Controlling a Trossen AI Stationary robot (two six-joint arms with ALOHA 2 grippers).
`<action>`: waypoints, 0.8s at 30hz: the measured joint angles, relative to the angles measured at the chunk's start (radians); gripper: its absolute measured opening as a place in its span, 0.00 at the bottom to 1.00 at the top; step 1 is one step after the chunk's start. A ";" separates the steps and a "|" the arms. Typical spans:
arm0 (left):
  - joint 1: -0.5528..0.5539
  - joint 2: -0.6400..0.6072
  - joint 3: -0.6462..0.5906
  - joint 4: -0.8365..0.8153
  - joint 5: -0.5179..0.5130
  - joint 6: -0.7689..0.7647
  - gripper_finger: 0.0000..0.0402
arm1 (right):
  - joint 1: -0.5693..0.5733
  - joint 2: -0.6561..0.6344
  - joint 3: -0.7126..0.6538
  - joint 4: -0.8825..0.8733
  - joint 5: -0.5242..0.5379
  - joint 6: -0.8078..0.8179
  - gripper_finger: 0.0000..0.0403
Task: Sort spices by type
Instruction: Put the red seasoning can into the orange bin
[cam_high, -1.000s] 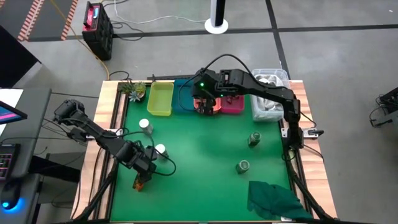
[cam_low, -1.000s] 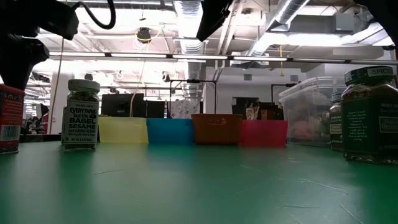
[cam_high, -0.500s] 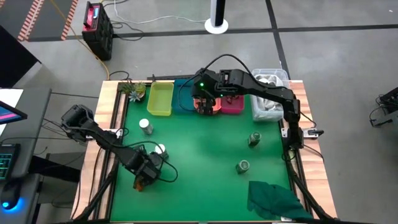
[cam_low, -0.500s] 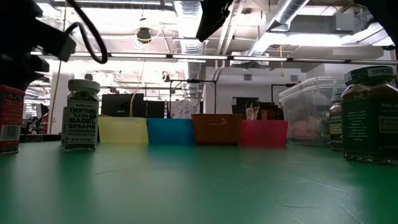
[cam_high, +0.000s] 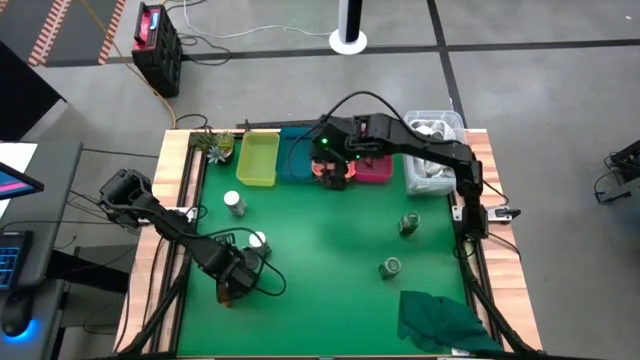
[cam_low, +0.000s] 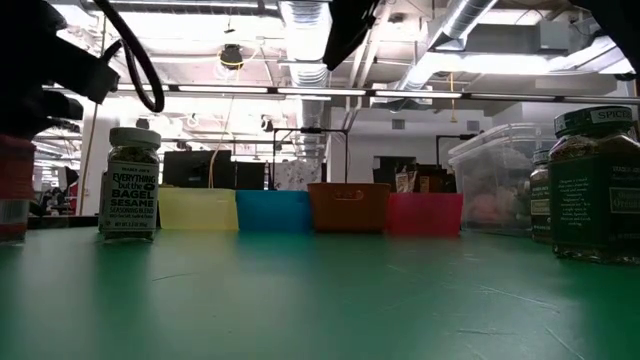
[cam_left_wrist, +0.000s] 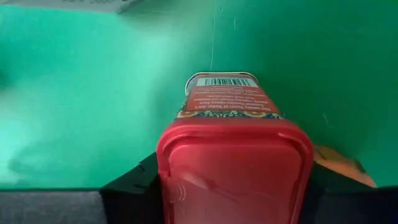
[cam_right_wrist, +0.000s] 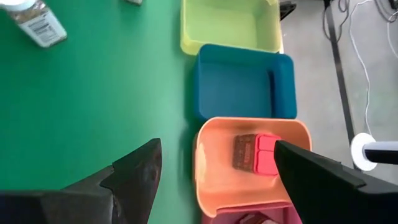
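My left gripper (cam_high: 232, 290) points down at the table's near left, over a red-lidded spice box (cam_left_wrist: 233, 155), which shows at the left edge of the low view (cam_low: 12, 190). An orange-brown piece (cam_left_wrist: 339, 167) lies right beside it. My right gripper (cam_right_wrist: 214, 162) hangs open and empty above the orange bin (cam_right_wrist: 214, 186), which holds a red-lidded box (cam_right_wrist: 255, 152). Two white-capped jars (cam_high: 234, 203) (cam_high: 258, 241) stand on the left part of the green mat, two round green jars (cam_high: 409, 223) (cam_high: 390, 266) on the right part. My left gripper pinches the box at its red lid end (cam_left_wrist: 163, 168), one finger (cam_left_wrist: 134, 186) on each of two opposite sides. The fingers come from above, pointing down. The box stands upright below them, its lower end (cam_left_wrist: 221, 79) at the green mat.
Yellow (cam_high: 256, 160), blue (cam_high: 295, 160), orange and pink (cam_high: 378, 168) bins line the far edge, with a clear tub (cam_high: 430, 150) at the far right. A dark green cloth (cam_high: 440, 320) lies near right, a small plant (cam_high: 215, 145) far left.
My left gripper has sunk and moved a little toward the table's near edge, rolling slightly, until it covers the red-lidded box in the high view. My right gripper has stayed above the orange bin.
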 joint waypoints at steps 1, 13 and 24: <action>0.000 0.000 0.015 -0.016 -0.001 0.006 0.49 | 0.000 0.000 0.000 -0.010 0.000 0.000 0.84; 0.056 -0.001 0.285 -0.166 -0.022 0.194 0.49 | -0.018 0.000 0.000 -0.054 0.000 0.001 0.84; 0.227 -0.001 0.354 -0.029 -0.125 0.388 0.50 | -0.036 -0.055 0.010 -0.190 0.067 0.012 0.84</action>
